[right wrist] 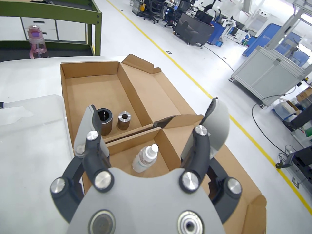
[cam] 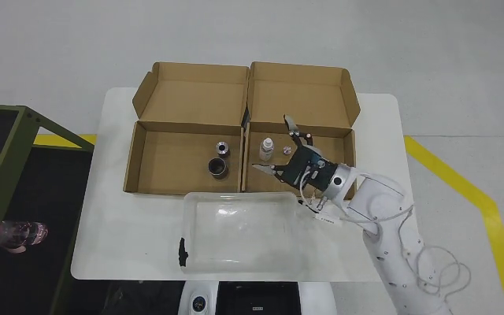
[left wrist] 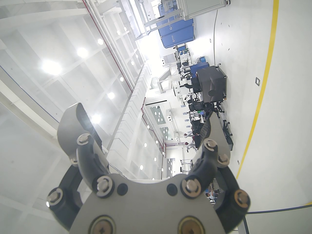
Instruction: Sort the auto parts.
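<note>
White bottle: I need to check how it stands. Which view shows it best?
The right wrist view: the white bottle is close and seen from the side, standing in the nearer cardboard box. The top view shows it small, from above. The left wrist view faces the hall.

Tiny illegible print inside the dark metal sleeve (right wrist: pixel 105 122)

Dark sleeve (cam: pixel 216 166), steel bushing (cam: pixel 222 147) upright, L box (cam: pixel 169 161), white bottle (cam: pixel 268 147) upright, R box (cam: pixel 303 98)
</note>
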Available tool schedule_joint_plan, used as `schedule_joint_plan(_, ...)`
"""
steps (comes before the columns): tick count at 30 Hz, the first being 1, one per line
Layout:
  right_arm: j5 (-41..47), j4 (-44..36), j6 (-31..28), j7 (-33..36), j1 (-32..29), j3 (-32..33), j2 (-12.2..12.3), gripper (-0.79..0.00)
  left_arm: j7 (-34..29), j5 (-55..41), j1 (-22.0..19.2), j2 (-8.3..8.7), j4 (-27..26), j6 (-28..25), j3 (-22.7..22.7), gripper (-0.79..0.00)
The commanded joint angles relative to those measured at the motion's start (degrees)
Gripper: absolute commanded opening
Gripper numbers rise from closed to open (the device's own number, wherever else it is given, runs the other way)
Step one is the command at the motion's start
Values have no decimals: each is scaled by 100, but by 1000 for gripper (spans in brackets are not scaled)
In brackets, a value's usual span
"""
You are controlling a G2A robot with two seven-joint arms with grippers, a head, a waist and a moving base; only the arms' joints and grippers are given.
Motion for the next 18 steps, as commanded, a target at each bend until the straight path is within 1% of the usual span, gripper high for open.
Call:
schedule_joint_plan(1, -51, -152, 151, -167, -331, 202, 36, -31, 0, 0, 0, 0, 0, 0, 0, 0)
schedule_joint_plan(2, -69, -191, 202, -226, -428, 268, 46, -15, 0, 0, 0, 0, 0, 0, 0, 0)
schedule_joint_plan(6, -167, -423, 524, -618, -1026, 654, 103, 0, 0, 0, 0, 0, 0, 0, 0, 0)
schedule_joint_plan(12, -336, -653, 774, -1115, -1786, 1176, 178, 0, 0, 0, 0, 0, 0, 0, 0, 0)
schedule_joint_plan(18, -198, -790, 1041, -1518, -2455, 1580, 215, 0, 0, 0, 0, 0, 0, 0, 0, 0)
